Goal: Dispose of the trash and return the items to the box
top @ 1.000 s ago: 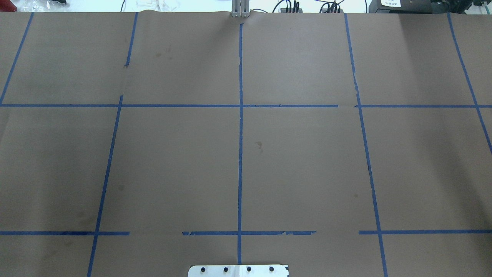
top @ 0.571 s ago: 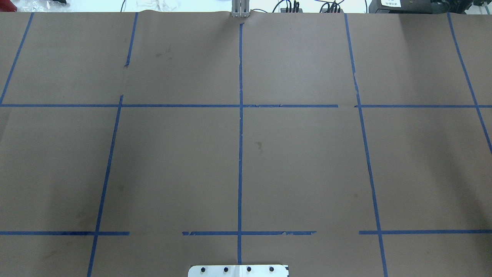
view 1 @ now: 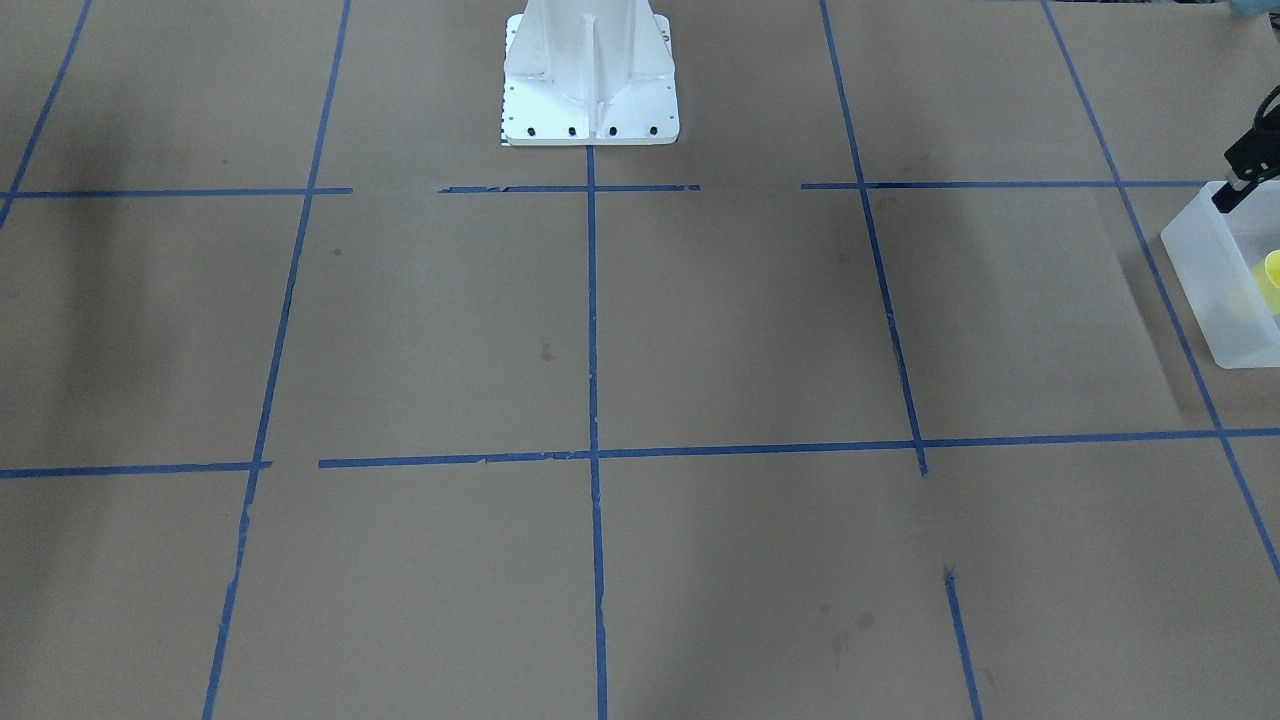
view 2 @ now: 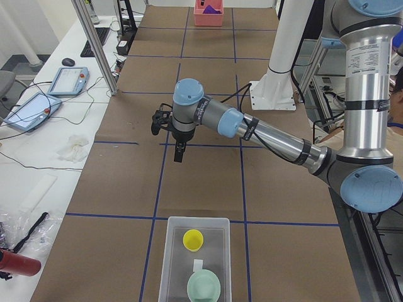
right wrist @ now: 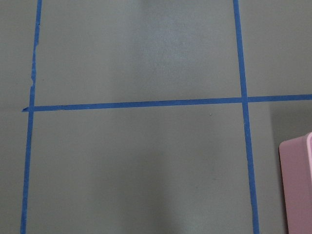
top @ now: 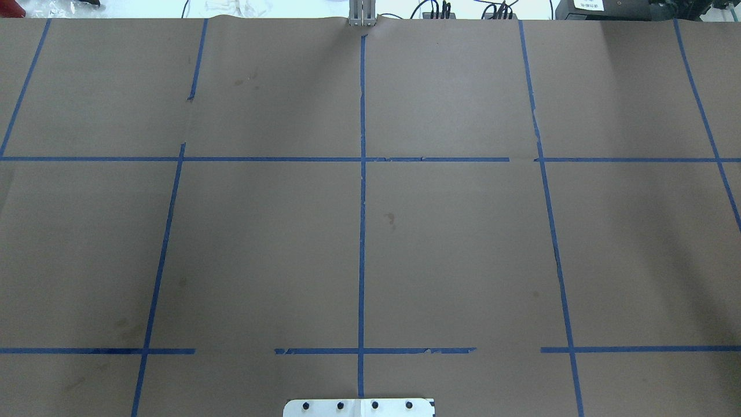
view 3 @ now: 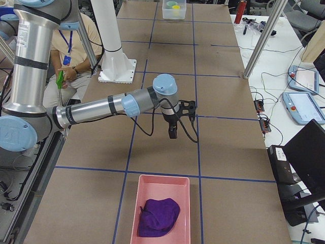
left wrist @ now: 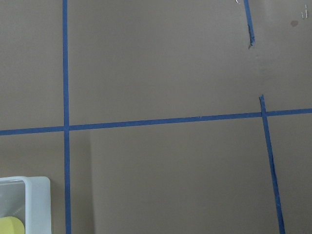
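The frosted white box [view 2: 170,264] stands on the table's left end. The yellow cup [view 2: 193,240] and the mint-green bowl [view 2: 204,286] sit inside it. The box also shows at the right edge of the front view [view 1: 1215,290] with the cup [view 1: 1272,270], and as a corner in the left wrist view [left wrist: 29,195]. My left gripper [view 2: 179,157] hangs above the table, beyond the box and apart from it. My right gripper [view 3: 172,134] hangs above the table, short of the pink tray. I cannot tell whether either gripper is open or shut; neither visibly holds anything.
A pink tray [view 3: 139,203] with a crumpled purple item [view 3: 158,216] stands at the table's right end; its edge shows in the right wrist view [right wrist: 297,185]. The white robot base [view 1: 590,75] stands at mid-table. Blue tape lines cross the brown paper.
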Controlling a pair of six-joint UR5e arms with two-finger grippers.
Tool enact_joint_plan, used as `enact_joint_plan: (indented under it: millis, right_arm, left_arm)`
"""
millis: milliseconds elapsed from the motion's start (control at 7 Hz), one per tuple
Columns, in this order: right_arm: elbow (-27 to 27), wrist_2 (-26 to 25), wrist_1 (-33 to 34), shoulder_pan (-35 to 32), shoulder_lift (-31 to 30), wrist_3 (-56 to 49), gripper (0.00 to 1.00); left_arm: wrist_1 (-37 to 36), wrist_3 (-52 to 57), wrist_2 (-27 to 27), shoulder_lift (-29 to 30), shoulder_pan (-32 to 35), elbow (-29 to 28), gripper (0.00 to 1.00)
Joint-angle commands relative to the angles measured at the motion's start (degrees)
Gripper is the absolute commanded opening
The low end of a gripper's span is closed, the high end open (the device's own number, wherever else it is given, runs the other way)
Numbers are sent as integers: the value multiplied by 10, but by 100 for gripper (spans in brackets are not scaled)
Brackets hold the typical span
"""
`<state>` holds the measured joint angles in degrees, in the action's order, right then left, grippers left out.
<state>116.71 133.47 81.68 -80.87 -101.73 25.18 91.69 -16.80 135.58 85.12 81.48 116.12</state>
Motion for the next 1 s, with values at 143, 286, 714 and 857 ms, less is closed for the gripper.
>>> enact_joint_plan:
  millis: [143, 286, 714, 857]
  right_arm:
    - [-8, 14, 32, -16, -7, -111, 100]
    - [-7, 14, 68, -30, -7, -142, 100]
    - [-19, 14, 66, -45, -36, -209, 100]
    - [-27, 14, 68, -48, -35, -240, 100]
  left_arm:
    - [-2, 148, -3, -22, 19, -57, 99]
    - [-2, 148, -5, -23, 34, -58, 99]
    - [2, 153, -7, -38, 69, -54, 100]
    - [4, 153, -6, -37, 69, -55, 100]
